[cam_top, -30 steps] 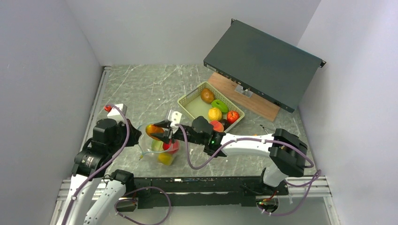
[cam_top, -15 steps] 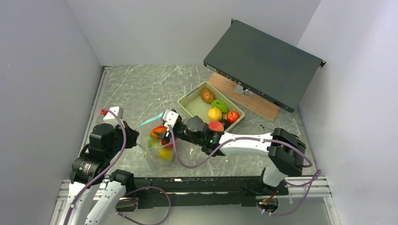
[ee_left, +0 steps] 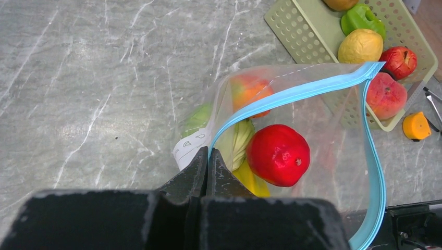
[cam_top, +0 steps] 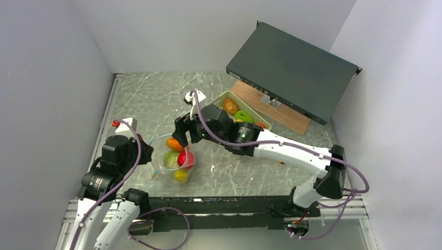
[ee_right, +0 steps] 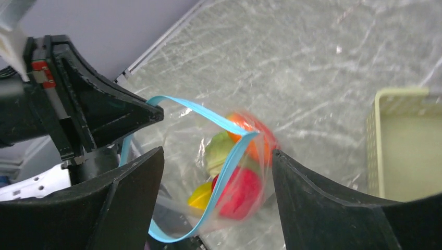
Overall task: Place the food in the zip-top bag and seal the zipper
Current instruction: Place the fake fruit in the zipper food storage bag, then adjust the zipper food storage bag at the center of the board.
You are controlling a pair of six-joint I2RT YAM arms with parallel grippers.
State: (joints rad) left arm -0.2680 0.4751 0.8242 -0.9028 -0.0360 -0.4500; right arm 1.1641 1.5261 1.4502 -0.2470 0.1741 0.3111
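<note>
The clear zip-top bag (cam_top: 174, 159) stands open on the table, its teal zipper strip (ee_left: 297, 91) gaping wide. Inside lie a red fruit (ee_left: 278, 154), an orange one (ee_left: 250, 88), a green one (ee_left: 198, 117) and a yellow one (ee_left: 250, 179). My left gripper (ee_left: 208, 156) is shut on the bag's mouth strip at its near-left end. My right gripper (ee_right: 216, 172) is open and empty, raised above the bag's far side, and shows in the top view (cam_top: 181, 136). More food lies in the basket: yellow (ee_left: 359, 46), green (ee_left: 362, 18), red (ee_left: 400, 61) and peach (ee_left: 385, 95).
The pale green slatted basket (ee_left: 302, 36) sits right of the bag, partly under my right arm. A flat orange piece (ee_left: 416, 126) lies beside it. A dark metal box (cam_top: 292, 70) leans over a wooden board (cam_top: 281, 114) at the back right.
My right gripper carried the orange fruit into the bag's mouth, let it go, then lifted up and back. The orange fruit now lies in the bag. My left gripper kept its hold.
</note>
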